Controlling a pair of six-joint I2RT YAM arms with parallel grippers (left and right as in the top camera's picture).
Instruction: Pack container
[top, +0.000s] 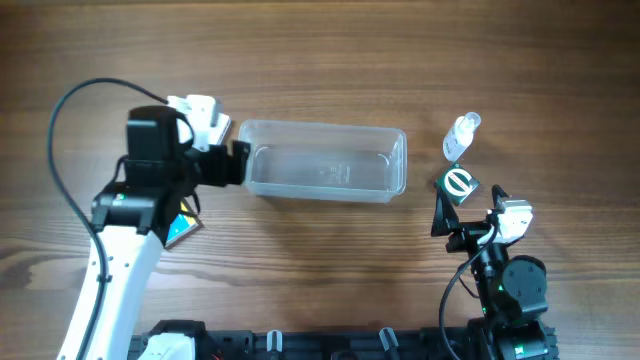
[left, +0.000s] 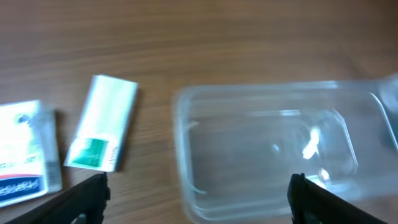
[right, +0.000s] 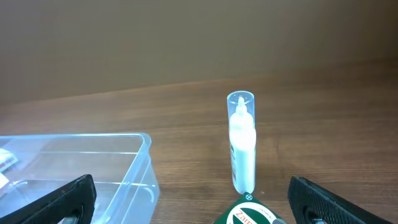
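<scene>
Left jaws stand wide apart at the left end of the clear rectangular plastic container (top: 325, 160), gripping nothing, and that tub lies lengthwise in the middle of the wooden desk (top: 300, 60). Right jaws are spread wide too, just in front of a small green box (top: 459, 183), with a slim white bottle (top: 462, 135) beyond it, off the container's right end.

Container (top: 325, 160) lay mid-bench (top: 350, 60). Bottle (top: 461, 136) stood just right of it, small box (top: 459, 184) before bottle. Carton (left: 102, 122), packet (left: 22, 152) side by side off container's left end.
</scene>
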